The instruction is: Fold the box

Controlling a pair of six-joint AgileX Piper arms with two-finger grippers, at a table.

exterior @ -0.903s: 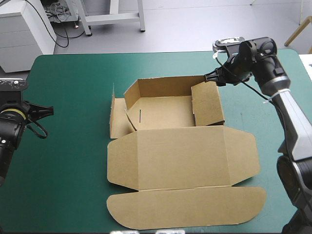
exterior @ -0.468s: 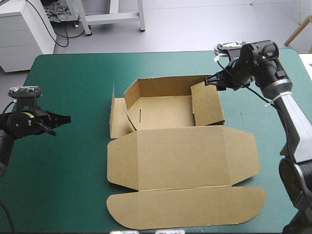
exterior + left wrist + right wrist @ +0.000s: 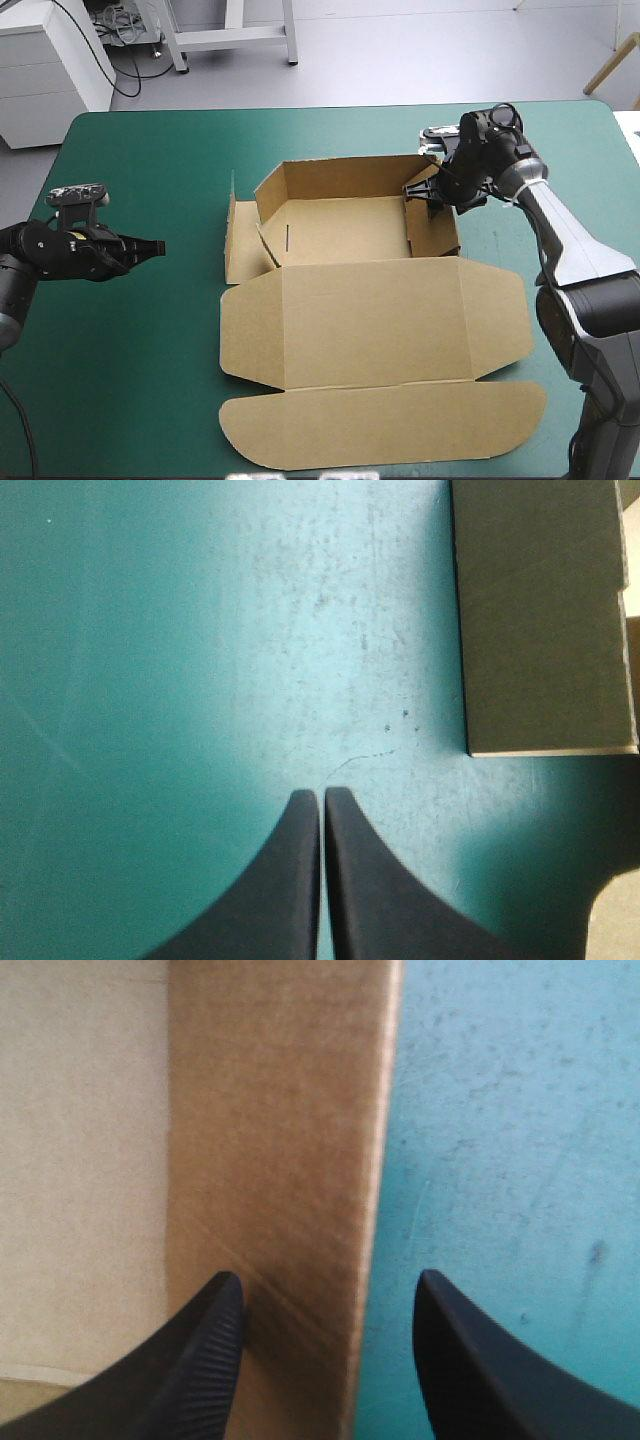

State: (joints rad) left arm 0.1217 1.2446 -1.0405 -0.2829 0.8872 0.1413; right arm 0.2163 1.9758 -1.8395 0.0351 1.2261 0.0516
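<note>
Ok, left side first. The left gripper (image 3: 151,246) sits low over bare teal-green cover (image 3: 140,150), well left of the box (image 3: 370,320). Its fingers are clamped together into a single point and hold nothing. It's aimed at the left side flap (image 3: 240,240), which is splayed outward and not tucked. My read: it's pinched shut to work as a pusher or wedge against that flap, not to grab it.

The box sits mid-table. Its tray half is toward the far edge, with the back wall (image 3: 340,178) raised. The tray's long axis runs left-right, parallel to the far edge, and it opens upward. The lid (image 3: 370,360) lies flat from the tray's near side out toward the robot. It ends in the tuck flap (image 3: 380,428), whose rounded ends are nearest the table's near edge. So the sheet as a whole unrolls far-to-near.

On the right, the right gripper (image 3: 424,196) has its fingers spread and straddles the top edge of the right wall (image 3: 290,1110). One finger is inside the tray, the other outside over the cover. The wrist view shows the inside finger against the wall, pushing it outward. It's likely staged to pinch that wall, either to hold it upright or to fold it in.
</note>
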